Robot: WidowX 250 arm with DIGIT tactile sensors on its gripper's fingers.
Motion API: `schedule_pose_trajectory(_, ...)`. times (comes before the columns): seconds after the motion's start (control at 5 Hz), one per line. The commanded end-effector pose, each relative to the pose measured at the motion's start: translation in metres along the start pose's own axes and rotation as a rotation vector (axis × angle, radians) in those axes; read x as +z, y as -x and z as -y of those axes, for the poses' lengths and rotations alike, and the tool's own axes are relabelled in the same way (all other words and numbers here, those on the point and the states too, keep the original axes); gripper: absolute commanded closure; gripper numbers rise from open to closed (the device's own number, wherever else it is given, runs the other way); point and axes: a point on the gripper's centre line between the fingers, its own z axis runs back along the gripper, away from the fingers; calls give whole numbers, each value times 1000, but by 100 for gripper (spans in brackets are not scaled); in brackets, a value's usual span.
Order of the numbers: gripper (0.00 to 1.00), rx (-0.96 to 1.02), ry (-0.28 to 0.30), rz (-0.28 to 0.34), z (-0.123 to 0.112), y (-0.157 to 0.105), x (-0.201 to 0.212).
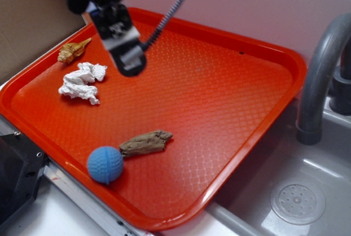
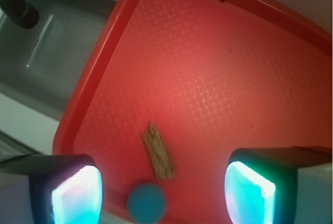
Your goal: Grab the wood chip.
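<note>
the red tray takes up most of what i see, its raised rim running along the sink on one side, with the grey faucet standing just past that edge. the middle of the tray is bare, so i judge there is open room to travel across and come down. my pincer hangs above the far part of the tray, near the white paper wad and the seashell, spread wide and holding nothing. nothing of the task is done yet: the reach, descent and pinch are all left. the wood chip lies flat near the front rim, well apart from me, with the blue ball just beside one end, which crowds that side.
</note>
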Motion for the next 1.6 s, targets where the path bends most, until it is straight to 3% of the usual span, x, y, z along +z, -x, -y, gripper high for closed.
schedule_pose_trajectory(0.0,0,-52,-38,-38,1,2,-42)
schedule_pose_trajectory(0.4,0,-146,-1,-116,10,14,-84)
schedule_pose_trajectory(0.8,0,-205,-42,-216,15,24,-128)
schedule_pose_trajectory(1.0,0,-212,-59,-228,16,25,-135)
schedule_pose_trajectory(1.2,100,-206,-61,-223,16,27,-136)
schedule_pose_trajectory(1.4,100,-197,-67,-215,15,26,-135)
